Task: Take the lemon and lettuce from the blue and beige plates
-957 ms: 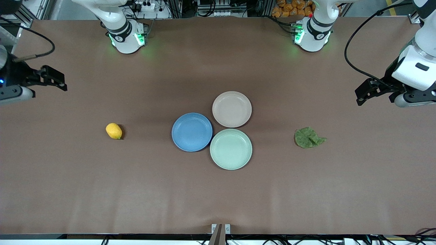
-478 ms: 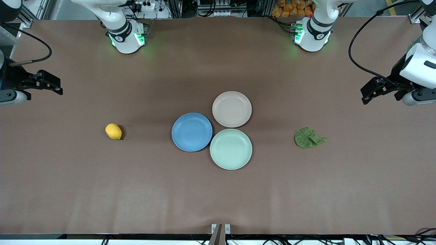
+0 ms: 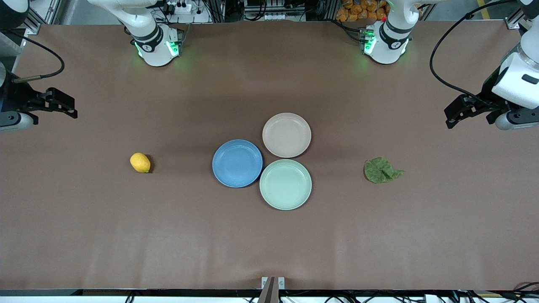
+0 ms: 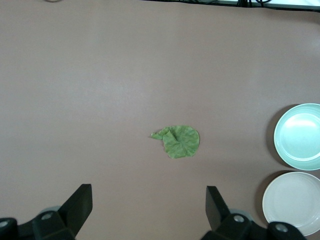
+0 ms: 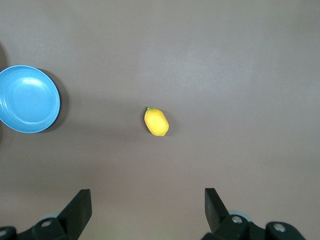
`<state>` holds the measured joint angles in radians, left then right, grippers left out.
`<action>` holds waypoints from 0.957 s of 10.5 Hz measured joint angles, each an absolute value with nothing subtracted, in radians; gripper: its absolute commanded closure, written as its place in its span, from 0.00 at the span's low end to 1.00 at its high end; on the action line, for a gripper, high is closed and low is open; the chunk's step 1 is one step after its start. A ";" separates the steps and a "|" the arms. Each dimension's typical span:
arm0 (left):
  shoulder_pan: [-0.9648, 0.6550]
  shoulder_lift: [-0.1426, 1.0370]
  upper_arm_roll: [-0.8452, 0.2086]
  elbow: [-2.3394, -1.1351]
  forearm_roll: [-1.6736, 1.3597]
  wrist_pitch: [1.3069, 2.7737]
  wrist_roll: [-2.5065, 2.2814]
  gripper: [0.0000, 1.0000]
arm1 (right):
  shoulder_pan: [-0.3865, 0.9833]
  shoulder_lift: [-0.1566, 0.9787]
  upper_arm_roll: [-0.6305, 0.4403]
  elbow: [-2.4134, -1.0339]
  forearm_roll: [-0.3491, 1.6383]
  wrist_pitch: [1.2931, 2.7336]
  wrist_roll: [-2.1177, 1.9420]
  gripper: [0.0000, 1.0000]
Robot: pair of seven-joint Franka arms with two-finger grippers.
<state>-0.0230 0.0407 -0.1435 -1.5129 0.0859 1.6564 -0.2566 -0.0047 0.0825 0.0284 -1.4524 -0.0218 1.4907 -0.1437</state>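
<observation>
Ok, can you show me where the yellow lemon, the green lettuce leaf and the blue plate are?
yellow lemon (image 3: 140,162), front view, middle of its skin
green lettuce leaf (image 3: 380,170), front view, leaf centre
round blue plate (image 3: 237,163), front view, bare middle

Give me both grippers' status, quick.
Left gripper: open, holding nothing, up over the bare table near the lettuce.
Right gripper: open, holding nothing, up over the bare table near the lemon.

No readable text, label, brand or number shows on anything; every visible surface is plain.
</observation>
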 measured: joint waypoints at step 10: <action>-0.021 0.048 -0.137 -1.528 -0.021 1.588 -0.216 0.00 | -0.005 0.085 0.027 -1.459 -0.021 1.539 -0.104 0.00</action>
<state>-0.0209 0.0478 -0.1365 -1.5276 -0.0207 1.5883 -0.2157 -0.0047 0.0845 0.0270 -1.4595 -0.0215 1.5389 -0.1043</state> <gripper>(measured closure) 0.000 0.000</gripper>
